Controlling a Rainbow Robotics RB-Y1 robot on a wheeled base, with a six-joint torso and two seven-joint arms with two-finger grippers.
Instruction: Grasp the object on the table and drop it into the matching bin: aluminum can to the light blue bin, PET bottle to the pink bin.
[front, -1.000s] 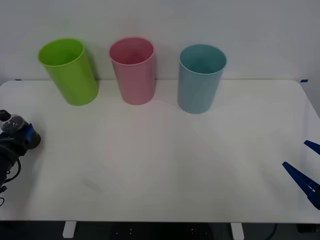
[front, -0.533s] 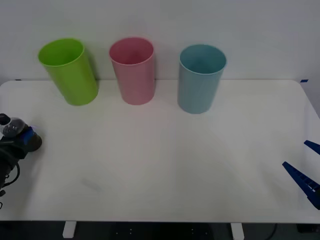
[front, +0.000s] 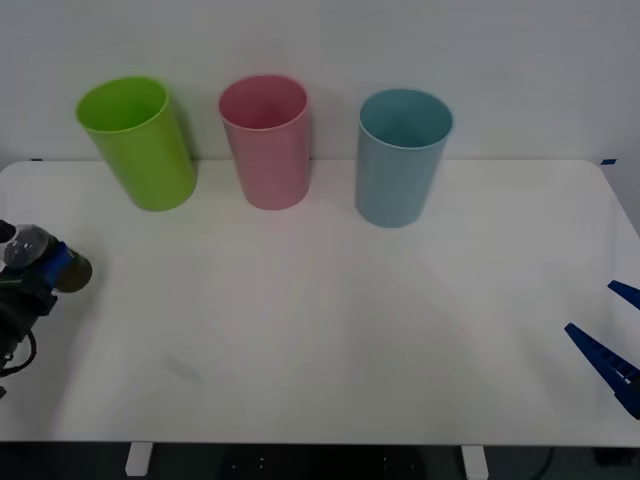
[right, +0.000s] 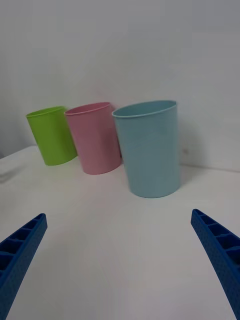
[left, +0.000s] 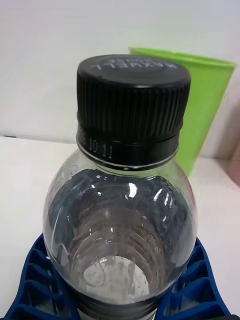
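So the left gripper (front: 40, 272) is closed around the bottle (front: 35, 258), blue fingers (left: 37, 280) hugging both sides of the body. It's out at the far left edge of the table (front: 330, 330). In the front view the bottle looks tipped, cap end toward the table edge and base pointing inward; whether it's lifted clear of the table I can't tell.

What matters next: the pink bin (front: 266, 142) sits forward and to the right of that gripper, well apart, with the green bin (front: 140, 143) between-ish and nearer. The blue bin (front: 400, 157) is further right again.

The left arm is low and tucked near the corner. The right gripper (front: 612, 340) is parked at the right edge, fingers (right: 22, 250) spread wide, holding nothing.
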